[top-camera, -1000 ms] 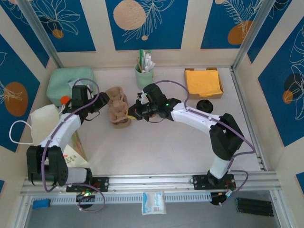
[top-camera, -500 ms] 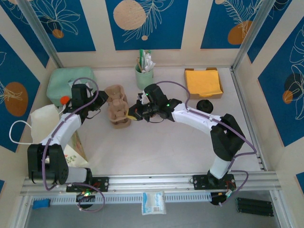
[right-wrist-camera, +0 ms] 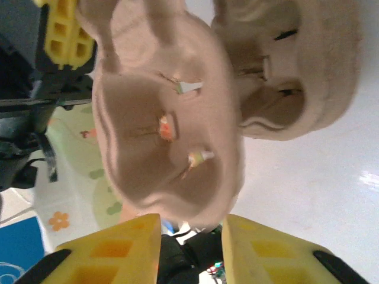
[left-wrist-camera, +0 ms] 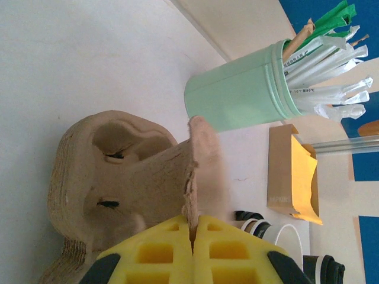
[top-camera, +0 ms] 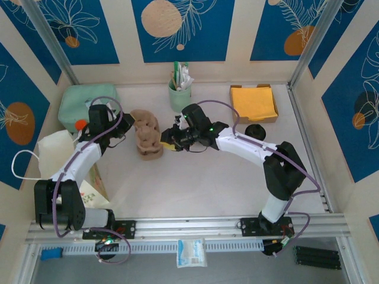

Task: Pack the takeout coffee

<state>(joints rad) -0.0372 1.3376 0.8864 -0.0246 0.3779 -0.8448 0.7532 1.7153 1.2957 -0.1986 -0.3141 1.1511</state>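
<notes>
Left tool (left-wrist-camera: 193, 225): closed, pinching a thin wall of the pulp cup carrier (left-wrist-camera: 124, 177); right tool (right-wrist-camera: 190, 232): jaws parted, the carrier's opposite rim just off their tips, apparently not gripped. Takeout coffee (top-camera: 256, 131): black-lidded, on the surface (top-camera: 207, 183) well out past the right tool, near the tray of yellow napkins (top-camera: 254, 102); well apart from the carrier. Progress, as judged: early; the cup is not yet lifted or seated in a pocket.

In the left wrist view the gripper's yellow finger covers part of the white-rimmed takeout cup (left-wrist-camera: 289, 235).
</notes>
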